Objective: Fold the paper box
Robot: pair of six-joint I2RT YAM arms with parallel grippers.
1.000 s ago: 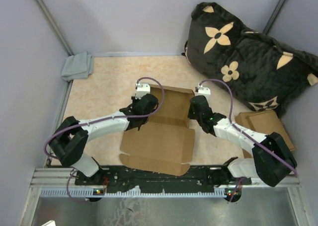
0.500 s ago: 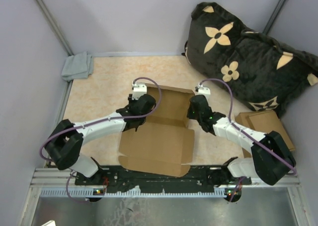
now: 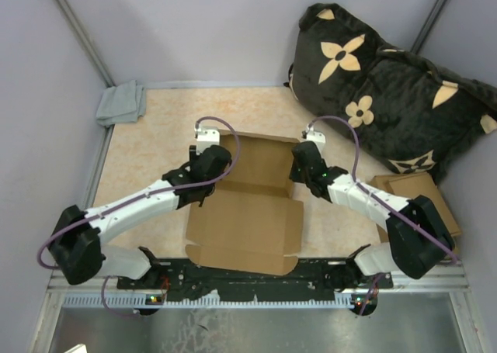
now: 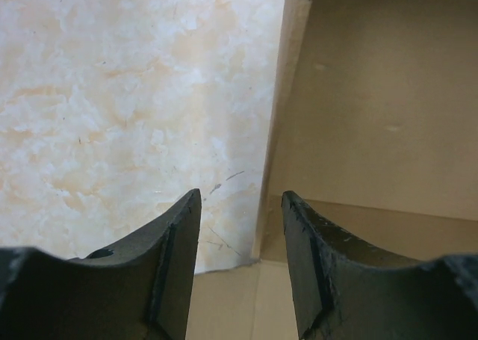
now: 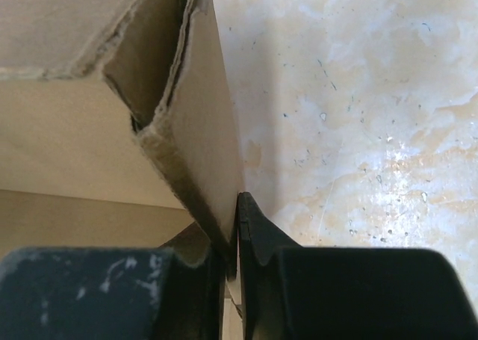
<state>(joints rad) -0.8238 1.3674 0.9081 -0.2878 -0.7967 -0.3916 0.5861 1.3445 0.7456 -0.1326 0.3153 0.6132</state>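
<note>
The paper box (image 3: 248,213) lies open in the middle of the table, brown and unprinted, its far half raised into walls and its near panel flat. My left gripper (image 3: 208,173) hangs at the box's left wall, open. In the left wrist view, the left gripper (image 4: 240,198) has the near end of that wall (image 4: 272,153) in line with the gap between its fingers, and nothing is pinched. My right gripper (image 3: 307,174) is at the right wall. In the right wrist view, the right gripper (image 5: 237,205) is shut on the folded cardboard edge (image 5: 202,153) of the box.
A black cushion (image 3: 388,81) with beige flowers leans in the back right corner. A stack of flat cardboard pieces (image 3: 415,194) lies at the right edge. A grey cloth (image 3: 122,103) sits in the back left corner. Grey walls enclose the marbled table (image 3: 155,143).
My left gripper has opened, let go of the box's left wall and shifted left. The right gripper stays shut on the right wall and has edged slightly farther back.
</note>
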